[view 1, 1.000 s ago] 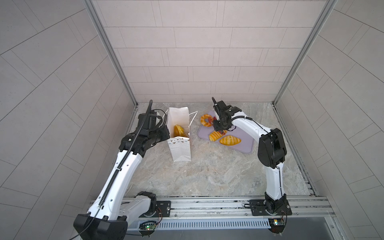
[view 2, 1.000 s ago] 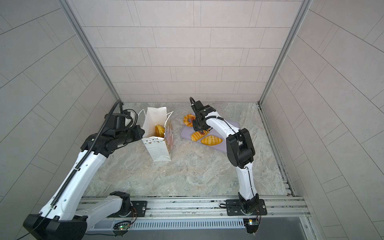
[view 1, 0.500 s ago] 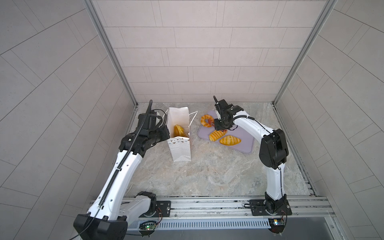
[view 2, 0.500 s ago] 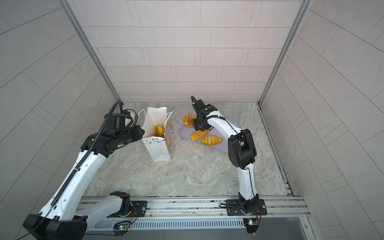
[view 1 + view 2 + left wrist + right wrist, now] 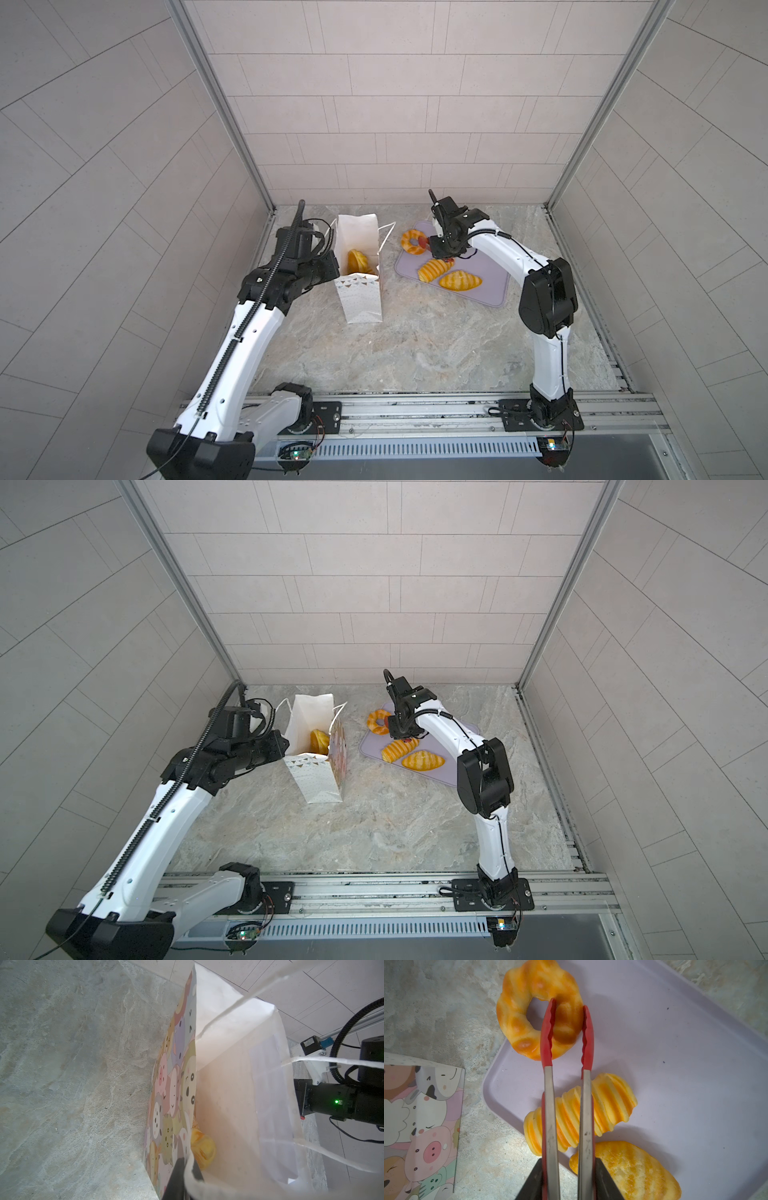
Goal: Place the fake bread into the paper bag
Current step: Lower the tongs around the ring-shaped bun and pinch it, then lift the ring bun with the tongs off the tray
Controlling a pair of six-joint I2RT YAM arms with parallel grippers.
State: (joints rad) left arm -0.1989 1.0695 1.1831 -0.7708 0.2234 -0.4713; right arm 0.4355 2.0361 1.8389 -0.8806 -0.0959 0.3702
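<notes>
The white paper bag [image 5: 360, 301] [image 5: 316, 779] stands open at the left, with fake bread [image 5: 357, 260] [image 5: 319, 741] [image 5: 202, 1147] inside. My left gripper [image 5: 332, 270] [image 5: 188, 1169] is shut on the bag's rim [image 5: 228, 1084]. My right gripper [image 5: 442, 245] [image 5: 401, 727] [image 5: 568, 1169] is shut on red-tipped tongs [image 5: 548, 1105]. The tong tips straddle one side of the ring-shaped bread [image 5: 411, 241] [image 5: 377, 721] [image 5: 519, 1012], one tip through its hole. A striped loaf [image 5: 432, 269] [image 5: 610, 1101] and another loaf [image 5: 460, 280] [image 5: 633, 1169] lie beneath the tongs.
The lilac tray [image 5: 490, 286] [image 5: 453, 775] [image 5: 675, 1064] lies flat to the right of the bag and holds the loaves; the ring overhangs its far corner. The bag's cartoon-animal side [image 5: 421, 1115] faces the tray. Tiled walls close in the marble tabletop [image 5: 415, 353].
The tongs' tips have narrowed round the ring-shaped bread, and the right gripper has shifted slightly. The left arm and the bag have not moved.
</notes>
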